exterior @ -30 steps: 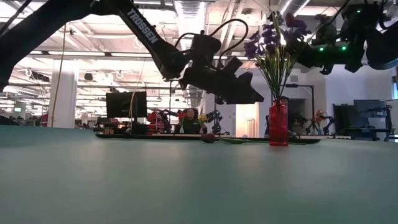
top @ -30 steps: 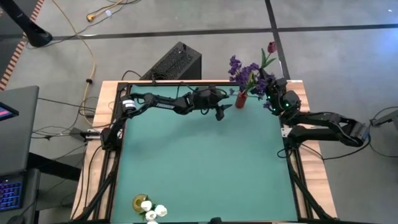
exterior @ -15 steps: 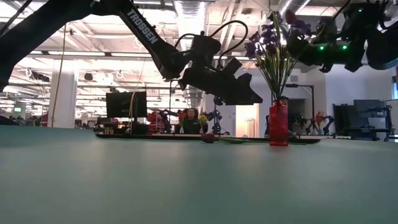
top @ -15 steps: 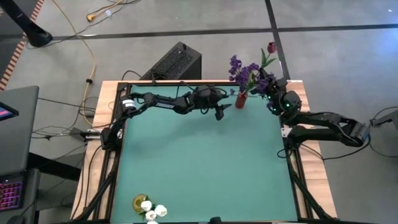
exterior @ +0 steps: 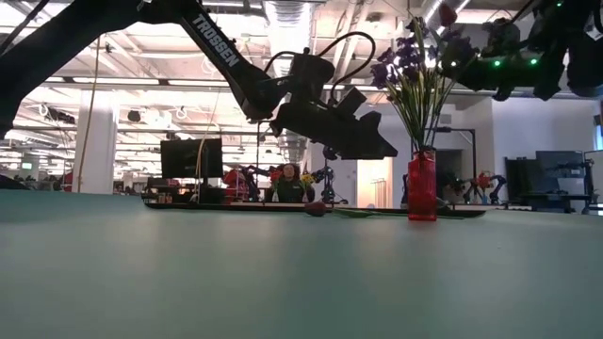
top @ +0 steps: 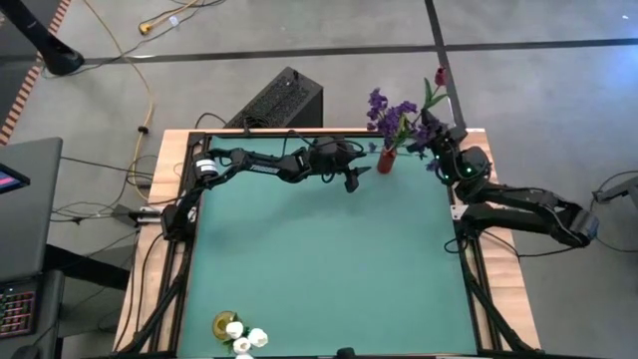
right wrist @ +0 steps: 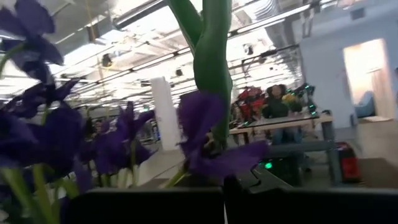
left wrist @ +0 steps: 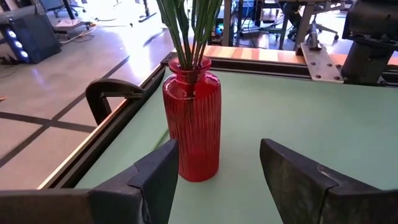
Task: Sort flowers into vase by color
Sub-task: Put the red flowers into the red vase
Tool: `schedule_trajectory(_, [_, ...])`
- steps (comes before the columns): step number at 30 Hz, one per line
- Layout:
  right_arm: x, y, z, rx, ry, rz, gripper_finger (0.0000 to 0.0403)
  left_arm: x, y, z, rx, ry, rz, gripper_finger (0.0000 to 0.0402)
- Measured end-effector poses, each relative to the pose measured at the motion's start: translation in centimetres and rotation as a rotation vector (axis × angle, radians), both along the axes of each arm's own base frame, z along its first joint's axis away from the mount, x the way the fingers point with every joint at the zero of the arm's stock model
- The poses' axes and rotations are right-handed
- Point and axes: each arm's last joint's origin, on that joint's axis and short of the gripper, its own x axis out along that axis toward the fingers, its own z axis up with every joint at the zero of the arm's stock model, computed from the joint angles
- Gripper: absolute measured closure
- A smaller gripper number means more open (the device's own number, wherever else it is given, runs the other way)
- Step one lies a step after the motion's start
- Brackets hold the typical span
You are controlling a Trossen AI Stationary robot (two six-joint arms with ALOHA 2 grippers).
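Green matting covers the worktop (top: 319,269), which two dark arms reach over from its left and right sides. The left arm stretches along the far edge, and its gripper (top: 356,178) hovers just beside a red vase (top: 386,160) with its fingers (left wrist: 155,180) spread apart and holding nothing; in the left wrist view the ribbed glass vase (left wrist: 191,124) stands upright between them, green stems rising from its mouth. The right arm juts out beyond the right edge and folds back in, its gripper (top: 442,140) raised near the far right corner, just beside the vase and among the flowers, clenched on a green stem (right wrist: 214,56) that carries a dark red bud (top: 438,76) up beyond the worktop's far edge. Purple sprigs (top: 391,112) fill the vase, seen in the low view spreading above it (exterior: 405,61). One red bud (exterior: 316,208) lies on the worktop near the far edge, to the vase's left. White tulips (top: 245,338) sit in a yellow vase (top: 223,323) at the near left corner.
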Motion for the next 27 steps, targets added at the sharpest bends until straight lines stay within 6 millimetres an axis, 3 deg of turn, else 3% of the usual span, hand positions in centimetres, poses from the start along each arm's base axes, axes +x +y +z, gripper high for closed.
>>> schedule_trajectory(27, [1.8, -0.5, -1.2, -0.025, 0.019, 0.046, 0.0389, 0.0, -0.1, -0.2, -0.012, 0.016, -0.022, 0.0187])
